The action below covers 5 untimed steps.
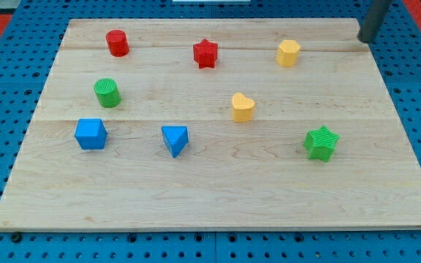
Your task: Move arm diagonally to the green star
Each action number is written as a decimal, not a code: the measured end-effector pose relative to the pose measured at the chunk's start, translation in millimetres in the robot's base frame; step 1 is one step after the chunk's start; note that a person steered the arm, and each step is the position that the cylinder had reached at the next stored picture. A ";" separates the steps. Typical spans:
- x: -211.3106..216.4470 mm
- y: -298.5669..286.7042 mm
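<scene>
My tip [365,40] sits at the upper right of the tabletop [218,197], touching nothing; I have no jaws. The green star [321,142] lies lower right, well apart. It looks light, rigid, easily nudged; approach its flat upper side.

My tip [365,40] at view's top-right

No text, label, brand, number or sign can be read anywhere in the view.
</scene>
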<state>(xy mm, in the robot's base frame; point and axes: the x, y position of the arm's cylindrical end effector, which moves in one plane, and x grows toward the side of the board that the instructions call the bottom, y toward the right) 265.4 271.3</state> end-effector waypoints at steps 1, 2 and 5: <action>33.5 -33.6; 44.4 -59.9; 88.2 -67.9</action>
<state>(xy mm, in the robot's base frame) 353.6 203.4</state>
